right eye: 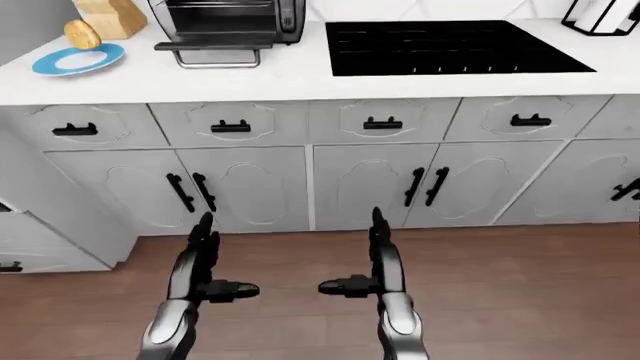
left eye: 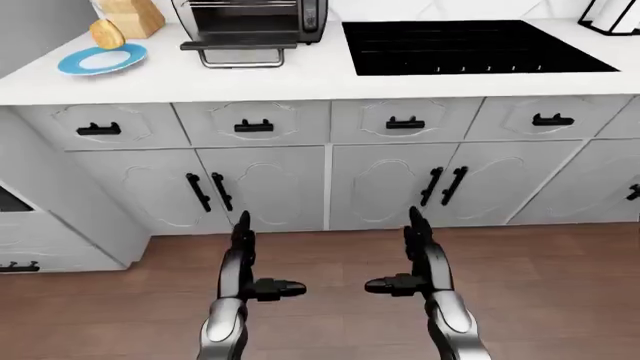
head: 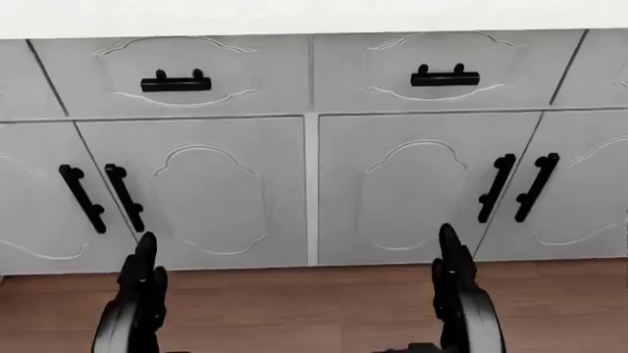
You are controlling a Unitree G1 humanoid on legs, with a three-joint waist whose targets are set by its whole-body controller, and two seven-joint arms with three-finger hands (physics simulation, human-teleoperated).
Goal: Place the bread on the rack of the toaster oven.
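Observation:
The bread [left eye: 106, 34], a golden roll, stands on a blue plate [left eye: 102, 59] at the top left of the left-eye view, on the white counter [left eye: 300, 75]. The toaster oven [left eye: 250, 21] stands just right of it with its door [left eye: 240, 46] folded down and the wire rack [left eye: 243, 4] showing inside. My left hand [left eye: 252, 262] and right hand [left eye: 410, 259] hang low over the wooden floor, far below the counter. Both are open and empty, fingers up and thumbs pointing inward.
A black cooktop [left eye: 470, 46] lies on the counter right of the oven. A wooden block [left eye: 132, 15] stands behind the plate. A dark rack [left eye: 612, 16] is at the top right. White drawers and cabinet doors [left eye: 260, 187] with black handles face me.

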